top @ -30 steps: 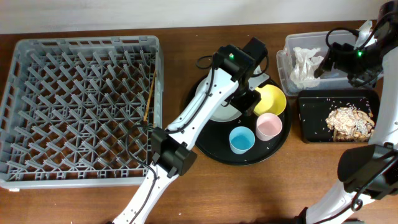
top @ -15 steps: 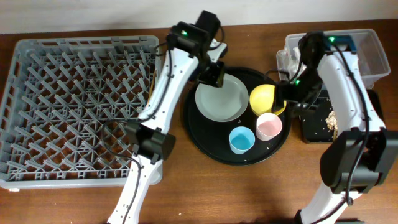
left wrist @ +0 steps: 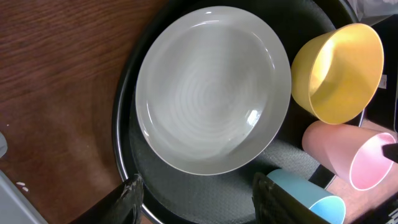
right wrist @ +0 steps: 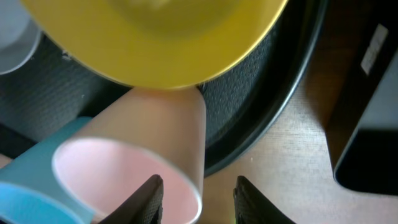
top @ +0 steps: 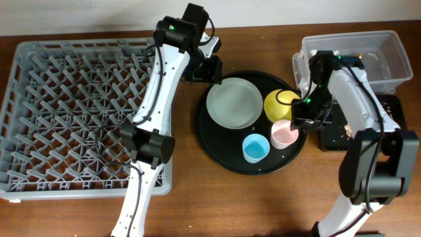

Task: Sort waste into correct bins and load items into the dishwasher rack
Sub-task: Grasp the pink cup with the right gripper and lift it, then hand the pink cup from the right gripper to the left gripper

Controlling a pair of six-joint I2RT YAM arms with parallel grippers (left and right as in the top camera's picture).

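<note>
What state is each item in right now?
plate: empty, flat on round black tray
yellow bowl: empty
pink cup: upright, empty
blue cup: upright, empty
dishwasher rack: no dishes loaded
left gripper: open, holding nothing
right gripper: open, at pink cup's rim

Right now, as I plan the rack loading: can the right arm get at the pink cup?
Probably yes. The open right tool hangs just over the pink cup, nothing covering it; only the yellow bowl crowds one side.
</note>
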